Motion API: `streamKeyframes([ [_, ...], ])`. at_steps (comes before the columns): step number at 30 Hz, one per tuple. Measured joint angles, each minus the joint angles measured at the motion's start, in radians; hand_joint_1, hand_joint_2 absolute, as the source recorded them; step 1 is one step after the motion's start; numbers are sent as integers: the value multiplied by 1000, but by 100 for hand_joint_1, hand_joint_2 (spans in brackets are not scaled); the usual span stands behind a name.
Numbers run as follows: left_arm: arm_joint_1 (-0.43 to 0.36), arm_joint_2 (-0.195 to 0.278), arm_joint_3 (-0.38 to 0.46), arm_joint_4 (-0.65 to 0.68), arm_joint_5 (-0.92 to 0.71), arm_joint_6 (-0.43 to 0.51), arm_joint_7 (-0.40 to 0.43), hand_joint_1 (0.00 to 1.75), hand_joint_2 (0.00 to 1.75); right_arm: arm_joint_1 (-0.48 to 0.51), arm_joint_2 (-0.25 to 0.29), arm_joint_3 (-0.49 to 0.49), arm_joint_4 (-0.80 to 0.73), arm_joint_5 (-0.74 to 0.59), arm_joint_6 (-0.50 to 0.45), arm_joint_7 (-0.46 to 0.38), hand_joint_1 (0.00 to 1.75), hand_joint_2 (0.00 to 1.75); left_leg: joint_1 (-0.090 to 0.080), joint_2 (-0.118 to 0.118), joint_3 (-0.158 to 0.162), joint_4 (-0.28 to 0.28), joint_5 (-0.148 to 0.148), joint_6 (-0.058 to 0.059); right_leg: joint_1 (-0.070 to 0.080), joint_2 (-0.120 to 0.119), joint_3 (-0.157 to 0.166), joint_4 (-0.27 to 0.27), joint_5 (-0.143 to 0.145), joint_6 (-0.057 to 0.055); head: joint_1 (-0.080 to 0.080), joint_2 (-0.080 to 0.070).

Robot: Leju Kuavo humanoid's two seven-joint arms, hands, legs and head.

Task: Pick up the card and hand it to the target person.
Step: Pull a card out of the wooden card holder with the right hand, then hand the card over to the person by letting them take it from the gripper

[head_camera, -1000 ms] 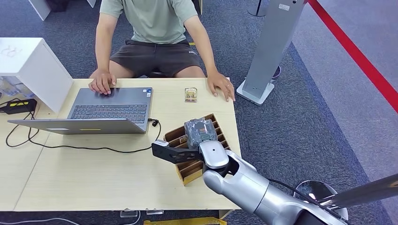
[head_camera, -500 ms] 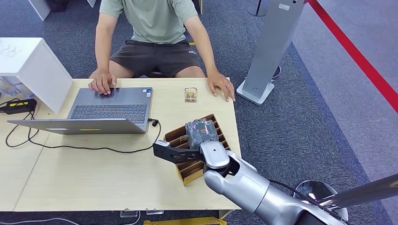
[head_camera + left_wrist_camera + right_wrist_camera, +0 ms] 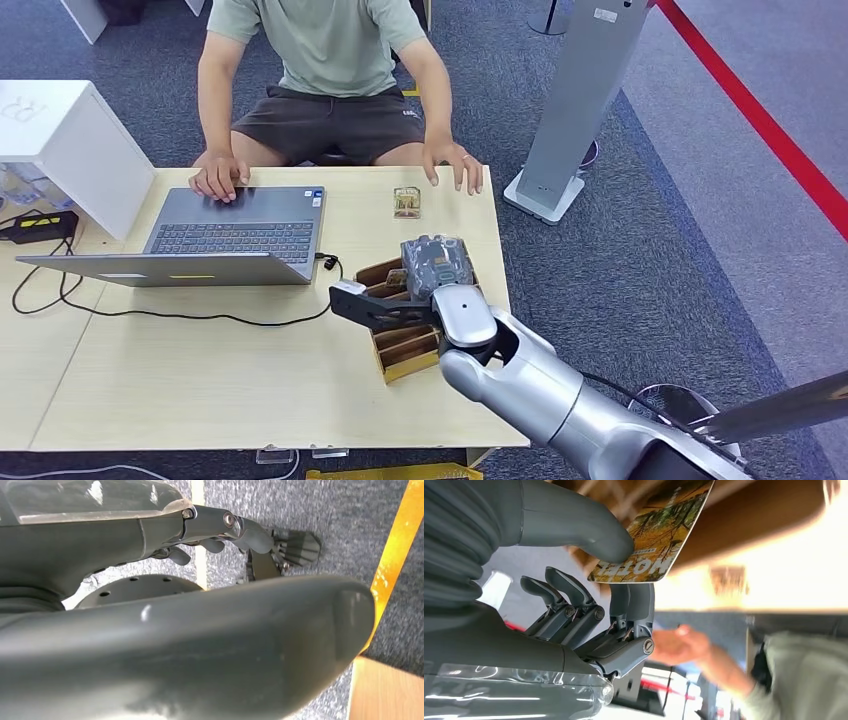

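We are counting two picture cards, one pinched and one lying flat, one grey open laptop, one brown slotted wooden tray, one seated person.

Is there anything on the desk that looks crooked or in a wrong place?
The wooden card rack sits askew, turned at an angle to the desk edges. One card lies loose on the desk, far from the rack, near the person's hand. The right hand pinches another card.

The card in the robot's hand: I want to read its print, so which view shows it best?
The right wrist view: the card is close, pinched by the right hand, "HOTEL" legible. In the head view the hand mostly covers it. The left wrist view faces carpet.
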Motion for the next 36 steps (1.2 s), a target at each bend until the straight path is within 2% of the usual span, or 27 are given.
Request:
streamKeyframes([
  [6,1,8,0,0,-9,-29,0,0,0,-88,-23,-80,-85,8,43,2,175,175,0,0,0,0,0,0,0,0,0,0,0,0,1,0],
  [13,0,11,-2,0,-7,-26,9,0,0,-227,-34,-125,-61,-85,-42,-4,175,175,0,0,-1,0,0,0,0,0,0,0,0,0,-1,0],
  [16,-2,11,-11,0,-10,-26,16,0,0,-293,-20,-122,33,-109,-115,-49,175,175,0,-1,-2,0,0,0,0,0,0,0,0,0,1,0],
  [21,-12,11,-27,0,-21,-28,21,0,0,-367,47,-105,289,-127,-233,-183,175,175,0,-2,-2,0,1,0,0,-2,0,1,0,0,0,0],
  [30,-18,12,-51,0,-18,-20,36,0,0,-381,155,-74,622,-140,-258,-250,175,175,0,-2,-2,0,1,0,0,-1,0,1,0,0,1,0],
  [34,-16,12,-58,0,-18,-20,36,0,0,-381,180,-63,698,-144,-257,-256,0,175,0,-2,-2,0,1,0,0,-1,-1,1,0,0,1,0],
  [36,-16,12,-61,0,-18,-21,37,0,0,-381,188,-61,725,-147,-257,-257,0,175,0,-2,-2,0,1,0,0,-1,-1,1,0,0,1,0],
])
